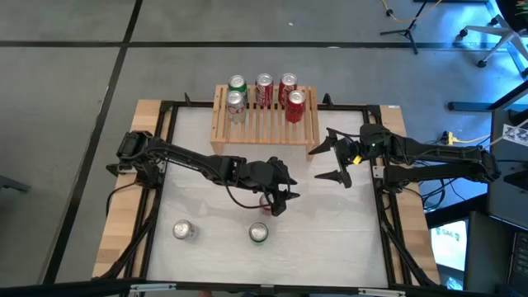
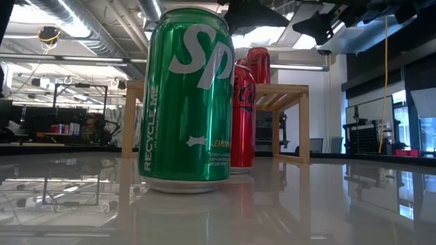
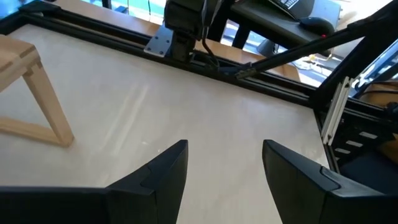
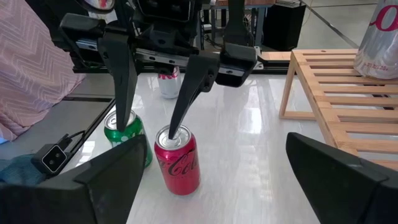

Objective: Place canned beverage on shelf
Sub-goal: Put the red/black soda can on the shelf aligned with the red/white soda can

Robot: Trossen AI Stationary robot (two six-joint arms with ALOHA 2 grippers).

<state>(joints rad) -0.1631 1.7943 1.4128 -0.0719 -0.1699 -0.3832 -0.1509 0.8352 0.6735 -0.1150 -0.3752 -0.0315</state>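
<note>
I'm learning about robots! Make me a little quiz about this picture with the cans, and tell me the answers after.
1. How many cans stand on the shelf?
2. True or false: the right gripper is holding a can.
3. Which can on the table is closest to the left gripper? A: the silver can. B: the red can. C: a blue can.

Key
1. Five: three red, one green, one silver.
2. False. It is open and empty, beside the shelf.
3. B. The left gripper is open well above the red can's top.
</note>
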